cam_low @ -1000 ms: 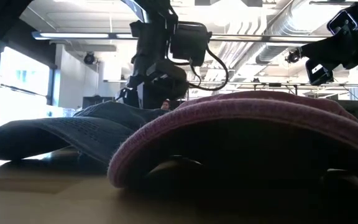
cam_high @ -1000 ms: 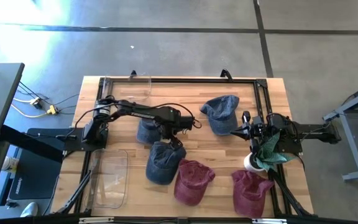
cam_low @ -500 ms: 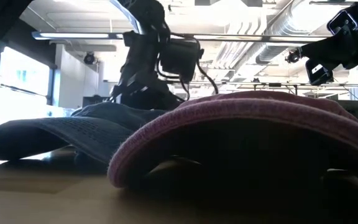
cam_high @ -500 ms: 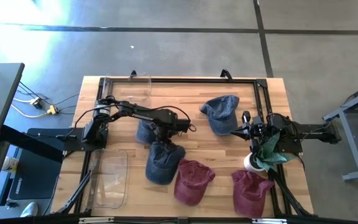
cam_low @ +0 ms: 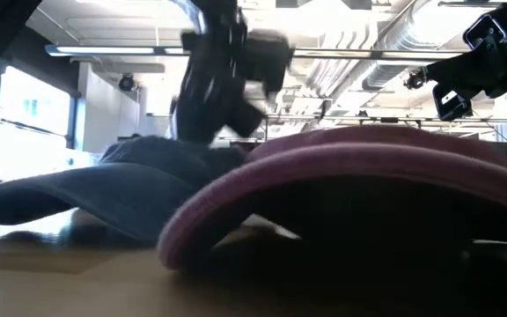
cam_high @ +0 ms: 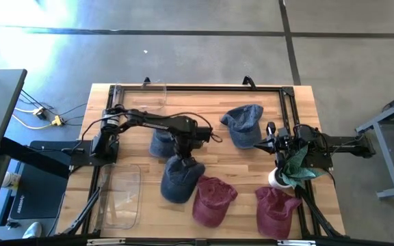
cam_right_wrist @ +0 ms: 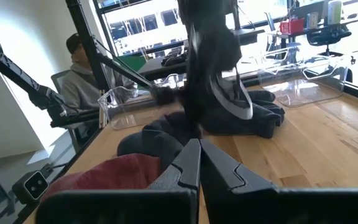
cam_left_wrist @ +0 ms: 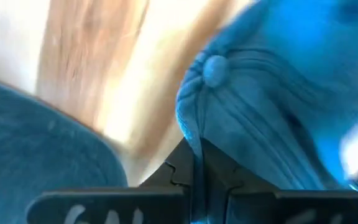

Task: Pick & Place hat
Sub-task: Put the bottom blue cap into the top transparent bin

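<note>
Several caps lie on the wooden table. A blue denim hat lies near the middle on its open underside. It fills the left wrist view and shows low at the left in the low view. My left gripper stands over its far end, shut on its crown. My right gripper hangs shut at the table's right, holding nothing. My left gripper pinches a raised fold of the blue hat's crown between its two fingers, just below the top button. The fingers come from above, pointing down. The hat's brim and rim rest on the table.
A second blue cap lies just behind the held one and a third toward the back, just right of the middle. Two red caps lie near the front edge. A clear tray sits front left. A white pot with a green plant stands right.
My left gripper has shut on the blue hat's crown, bunching the cloth into a fold. The hat stays on the table.
</note>
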